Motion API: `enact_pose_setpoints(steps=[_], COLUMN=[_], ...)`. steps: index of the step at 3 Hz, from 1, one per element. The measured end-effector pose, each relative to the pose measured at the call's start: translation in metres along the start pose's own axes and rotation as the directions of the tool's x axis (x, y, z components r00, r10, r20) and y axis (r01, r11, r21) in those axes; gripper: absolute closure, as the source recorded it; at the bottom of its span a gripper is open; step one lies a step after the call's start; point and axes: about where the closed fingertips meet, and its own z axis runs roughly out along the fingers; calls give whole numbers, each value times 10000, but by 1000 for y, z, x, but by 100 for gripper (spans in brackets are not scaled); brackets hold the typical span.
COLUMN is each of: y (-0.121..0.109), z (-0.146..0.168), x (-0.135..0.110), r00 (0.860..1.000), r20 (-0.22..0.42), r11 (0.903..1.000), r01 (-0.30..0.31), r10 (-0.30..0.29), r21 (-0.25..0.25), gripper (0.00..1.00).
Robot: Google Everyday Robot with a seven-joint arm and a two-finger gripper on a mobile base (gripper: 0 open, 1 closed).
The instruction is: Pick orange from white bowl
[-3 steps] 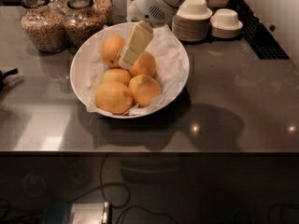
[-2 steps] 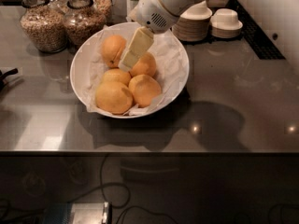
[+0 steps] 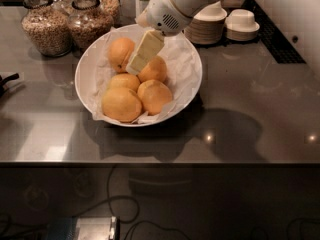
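Note:
The white bowl (image 3: pixel 78 79), wide and lined with crinkled white paper, sits on the grey counter left of centre. Several oranges lie in it. One orange (image 3: pixel 120 51) is at the back left and another (image 3: pixel 155 70) is just right of it. Two larger ones (image 3: pixel 121 104) (image 3: pixel 156 95) are at the front. I cannot make out a stem dimple on any of them. My gripper (image 3: pixel 136 65) reaches down from the white wrist at the top. Its pale tip lies between the back-left orange and the one to its right, touching or just above them.
Two glass jars of grain (image 3: pixel 46 26) (image 3: pixel 89 26) stand behind the bowl on the left. Stacked plates with small upturned white bowls (image 3: pixel 207 26) (image 3: pixel 242 23) stand at the back right beside a dark grate (image 3: pixel 275 34). A black object (image 3: pixel 7 81) pokes in at the left edge.
My gripper has dropped a little lower into the bowl, closer to the back oranges. The oranges and the bowl have not moved.

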Motion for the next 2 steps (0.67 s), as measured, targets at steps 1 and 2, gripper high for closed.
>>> enact_pose_setpoints(steps=[1, 2], y=[0, -7], z=[0, 9], x=[0, -1], r00=[10000, 9999], r20=[0, 55], r11=[10000, 10000], r01=[0, 87], r10=[0, -87], r21=[0, 10], gripper=[27, 30])
